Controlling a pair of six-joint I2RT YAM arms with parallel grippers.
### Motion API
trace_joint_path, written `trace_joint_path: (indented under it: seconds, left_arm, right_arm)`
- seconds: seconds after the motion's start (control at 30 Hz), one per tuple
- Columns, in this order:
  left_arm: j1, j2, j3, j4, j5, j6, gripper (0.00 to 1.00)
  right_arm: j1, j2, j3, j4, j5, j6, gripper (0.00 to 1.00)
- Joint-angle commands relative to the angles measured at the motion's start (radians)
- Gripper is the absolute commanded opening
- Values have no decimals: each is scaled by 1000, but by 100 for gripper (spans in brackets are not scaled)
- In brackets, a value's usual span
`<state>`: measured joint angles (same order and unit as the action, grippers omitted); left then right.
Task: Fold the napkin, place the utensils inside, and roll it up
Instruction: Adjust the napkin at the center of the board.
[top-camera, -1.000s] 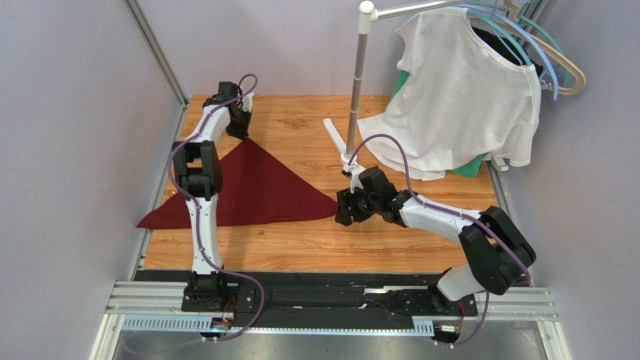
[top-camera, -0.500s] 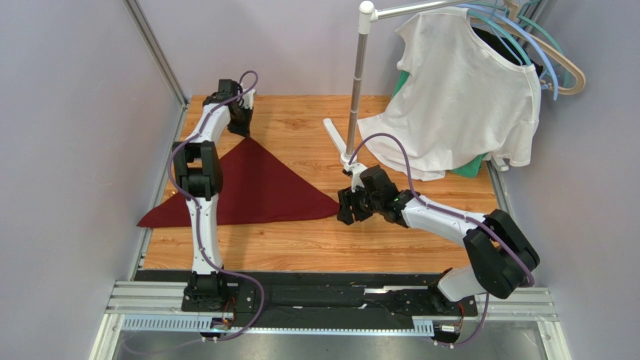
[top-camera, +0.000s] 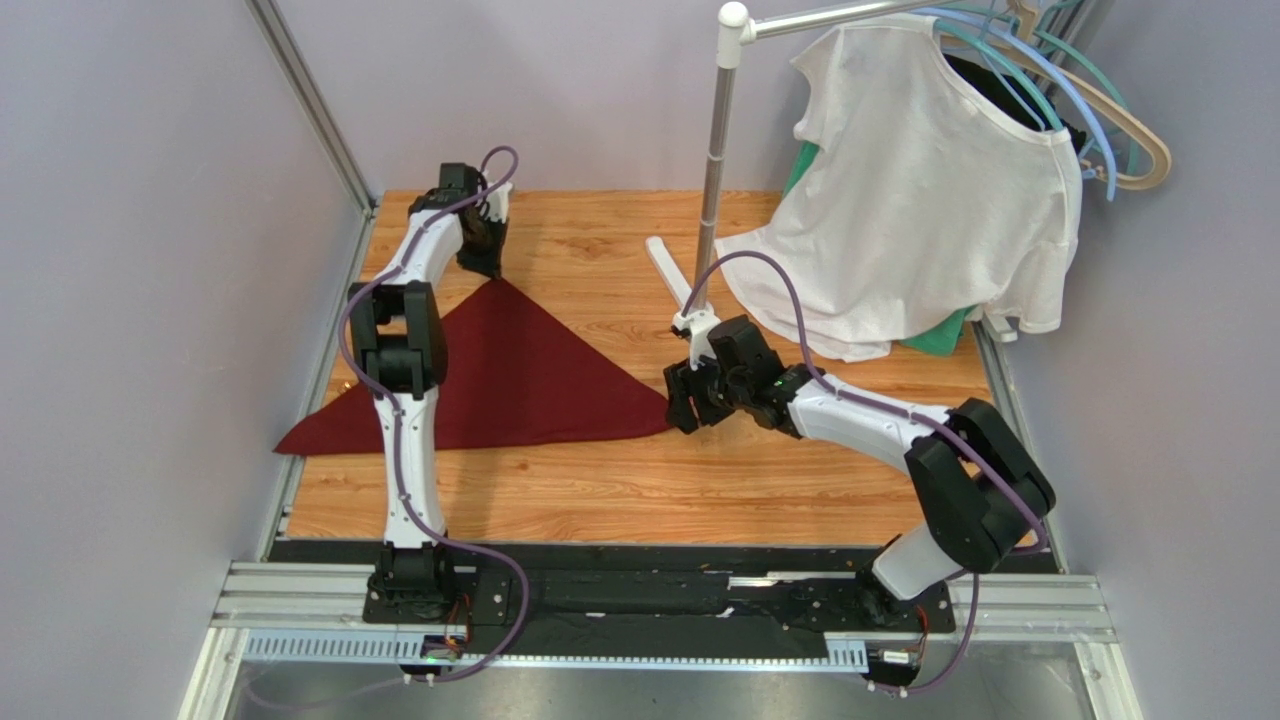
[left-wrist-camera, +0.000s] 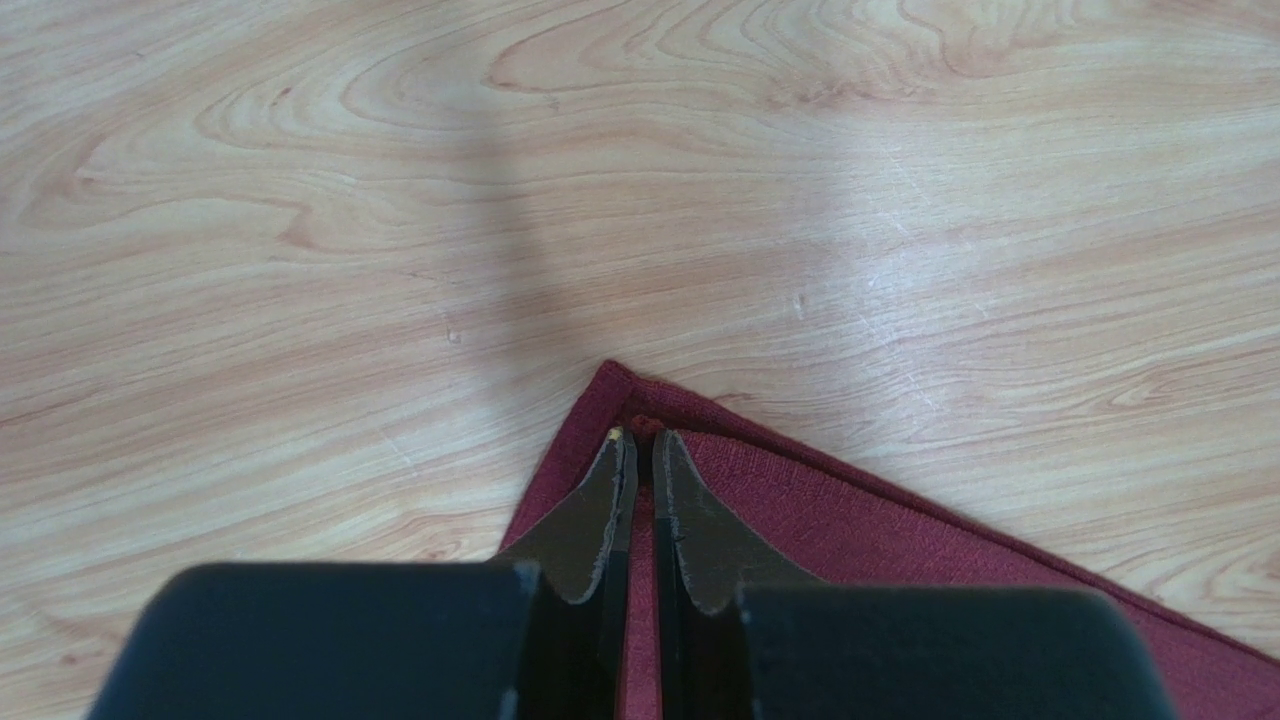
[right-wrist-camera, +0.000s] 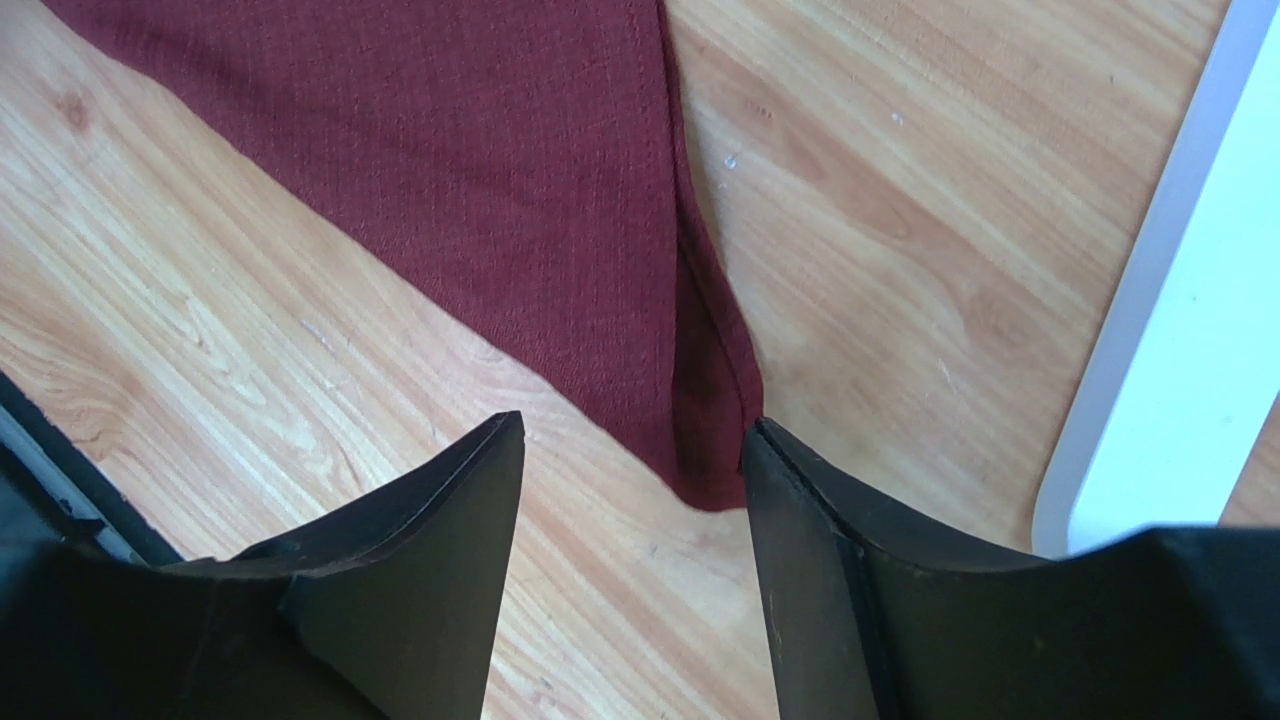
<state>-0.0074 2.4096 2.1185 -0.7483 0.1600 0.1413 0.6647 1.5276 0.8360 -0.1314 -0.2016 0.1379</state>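
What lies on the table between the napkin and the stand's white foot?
Nothing: only bare wooden table separates napkin and white foot, shown in right wrist view.

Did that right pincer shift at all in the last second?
Yes. The right pincer edged away from the arm bases, toward the white rack foot, its open jaws at the napkin's right corner.

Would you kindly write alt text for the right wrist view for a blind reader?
The open right gripper frames a pointed corner of the maroon napkin on the wooden table. A white stand foot runs along the right edge.
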Motion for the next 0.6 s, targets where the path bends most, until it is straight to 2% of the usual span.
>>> trace_joint_path:
  seconds: [0.0, 0.13, 0.2, 0.57]
  left_arm:
    - [1, 22, 43, 15, 13, 12, 0]
    - [1, 25, 46, 13, 7, 12, 0]
    - [1, 23, 47, 10, 6, 11, 0]
    - [1, 26, 55, 7, -4, 9, 0]
  right_arm:
    - [-14, 57, 57, 50, -24, -26, 58]
    - [-20, 89, 54, 46, -68, -17, 53]
    - [-22, 95, 57, 21, -78, -9, 46]
    - [-20, 126, 44, -42, -32, 22, 28]
